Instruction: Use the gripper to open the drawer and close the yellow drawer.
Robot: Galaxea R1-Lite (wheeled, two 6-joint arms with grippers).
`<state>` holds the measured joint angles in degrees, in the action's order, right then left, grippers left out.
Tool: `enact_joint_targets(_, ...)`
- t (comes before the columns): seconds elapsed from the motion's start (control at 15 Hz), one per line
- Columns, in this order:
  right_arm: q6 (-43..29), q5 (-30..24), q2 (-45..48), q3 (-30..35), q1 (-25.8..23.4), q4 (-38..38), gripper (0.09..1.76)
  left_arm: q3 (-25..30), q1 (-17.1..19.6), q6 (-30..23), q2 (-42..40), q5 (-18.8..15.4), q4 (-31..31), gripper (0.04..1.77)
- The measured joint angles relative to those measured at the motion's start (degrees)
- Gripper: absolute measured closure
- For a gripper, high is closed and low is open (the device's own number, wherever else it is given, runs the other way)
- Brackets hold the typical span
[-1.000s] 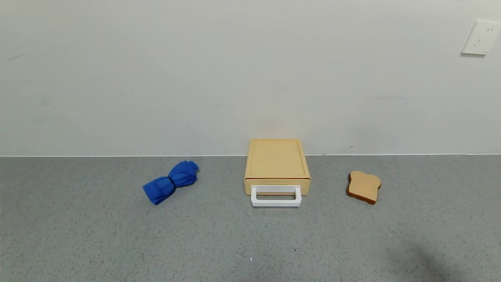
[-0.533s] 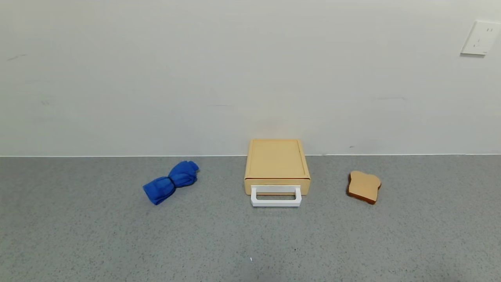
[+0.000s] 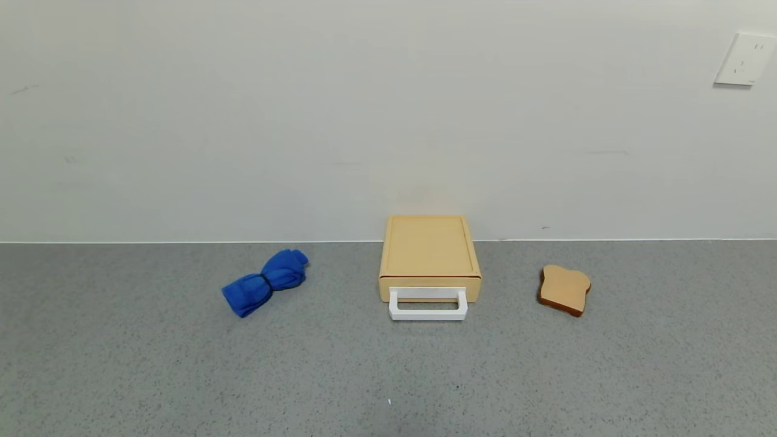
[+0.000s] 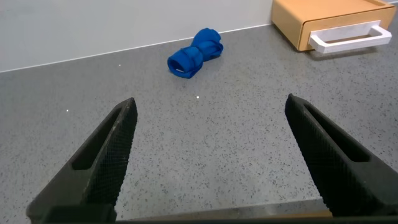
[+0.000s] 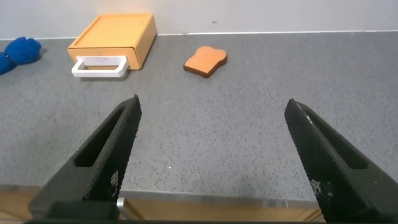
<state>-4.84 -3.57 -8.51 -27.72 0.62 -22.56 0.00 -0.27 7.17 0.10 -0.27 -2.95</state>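
Head view: nothing has shifted — yellow drawer point(image 3: 430, 258) still sits shut against the wall, between blue cloth point(image 3: 265, 281) and toast slice point(image 3: 564, 289). Left gripper point(image 4: 211, 155) and right gripper point(image 5: 214, 158) hang back, fingers spread apart.

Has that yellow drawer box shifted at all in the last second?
No. The yellow drawer sits in the same spot against the wall edge, its white handle equally far out, midway between the blue cloth and the toast slice.
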Motion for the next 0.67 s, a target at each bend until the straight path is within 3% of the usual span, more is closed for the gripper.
enact_joint_targets(0.67, 4.84, 4.62, 8.46, 23.98, -0.21, 23.49, 0.15, 0.0, 0.0, -0.01, 0.0, 0.02, 0.0, 0.09)
